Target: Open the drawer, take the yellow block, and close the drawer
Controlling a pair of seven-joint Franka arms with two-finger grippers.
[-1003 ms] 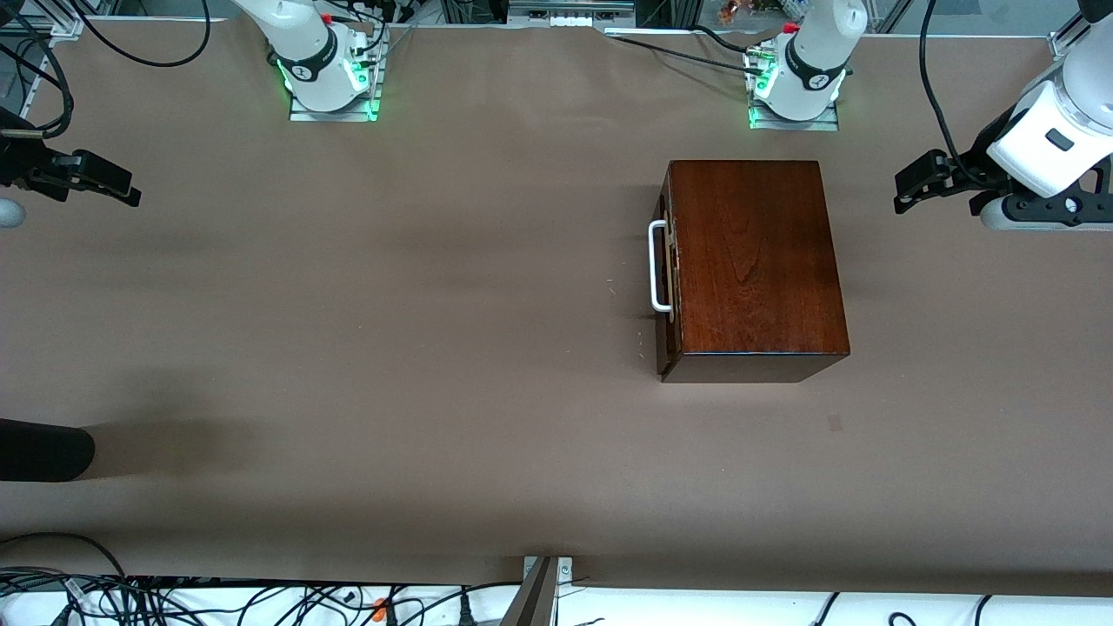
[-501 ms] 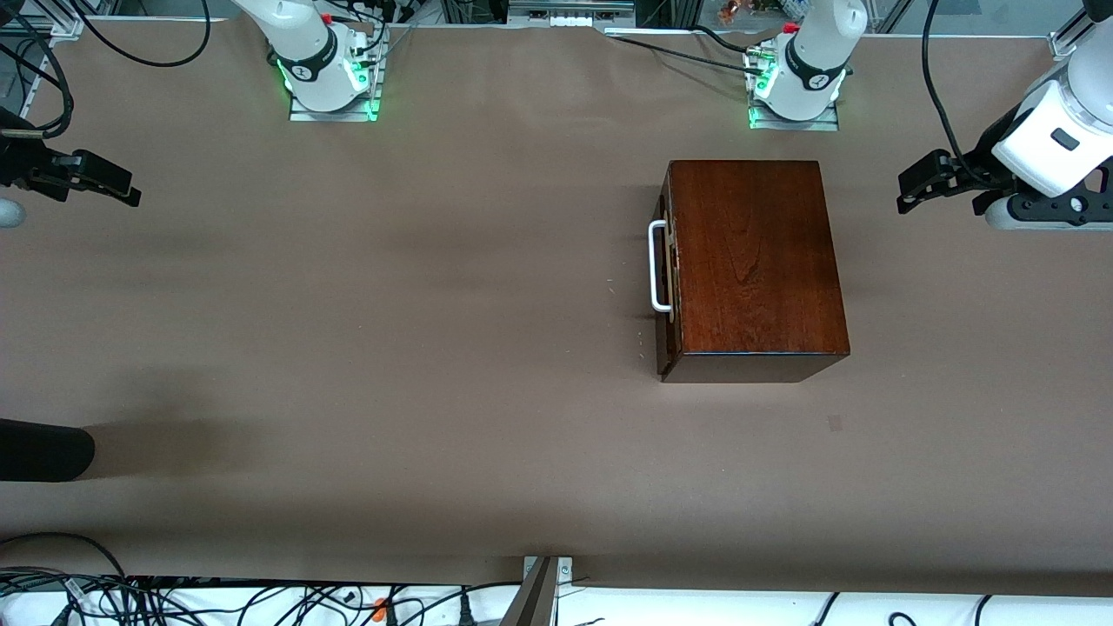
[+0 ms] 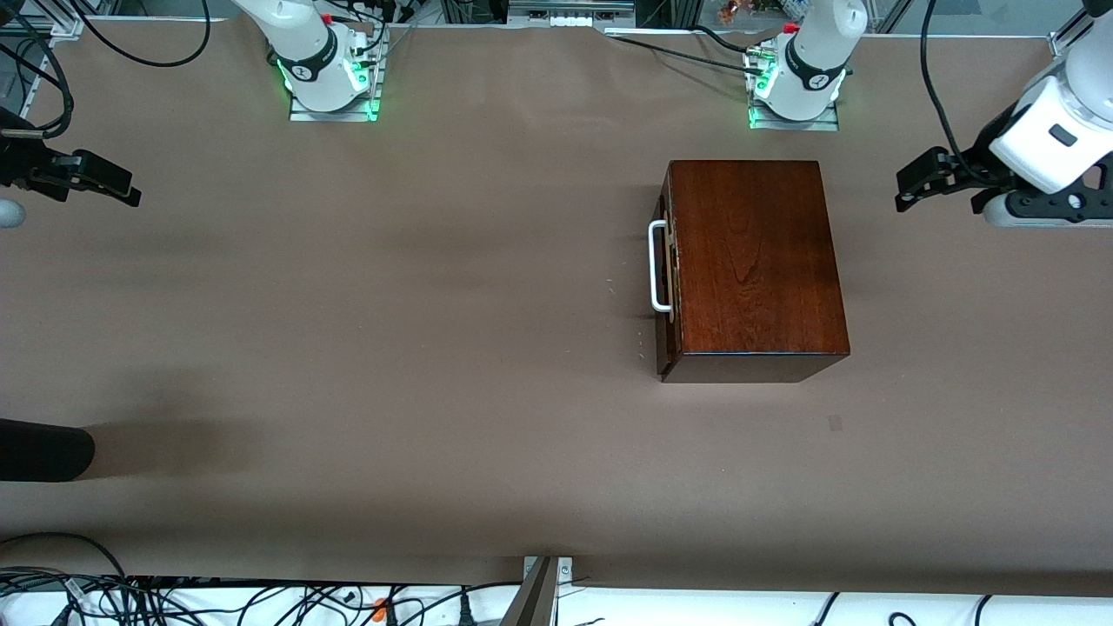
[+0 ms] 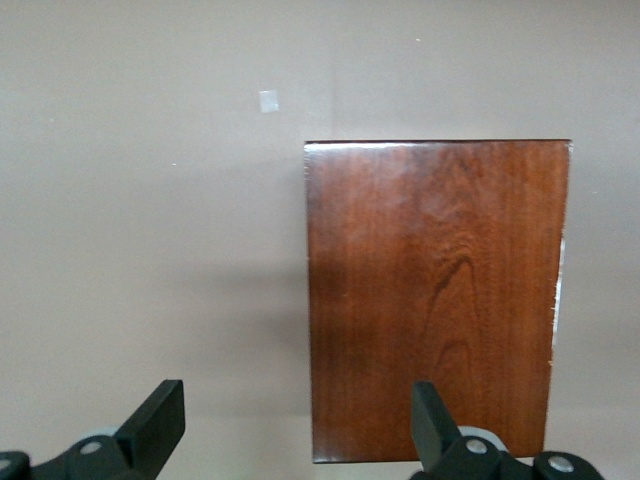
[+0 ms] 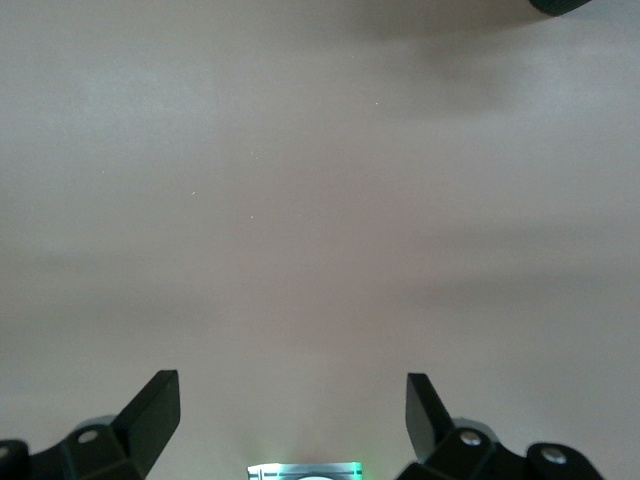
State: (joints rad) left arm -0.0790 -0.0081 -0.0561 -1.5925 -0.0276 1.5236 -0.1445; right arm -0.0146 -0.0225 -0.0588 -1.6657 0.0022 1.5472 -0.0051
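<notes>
The dark-brown wooden box (image 3: 756, 261) stands on the table toward the left arm's end. Its drawer (image 3: 668, 278) is shut, with the white bar handle (image 3: 658, 265) facing the right arm's end. The yellow block is hidden. My left gripper (image 3: 913, 184) is open and empty, in the air beside the box at the left arm's table end. In the left wrist view the box (image 4: 435, 300) lies past the open left gripper (image 4: 297, 425). My right gripper (image 3: 109, 184) is open and empty over the right arm's table end; the right wrist view shows the open right gripper (image 5: 290, 415) over bare table.
A dark rounded object (image 3: 43, 450) juts in at the table edge at the right arm's end. A small pale mark (image 3: 835, 423) lies nearer the front camera than the box. Cables (image 3: 174, 600) run along the front edge. The arm bases (image 3: 330, 78) stand at the back.
The left arm's wrist has stayed still at the table end. The box, the drawer and the right arm have not moved.
</notes>
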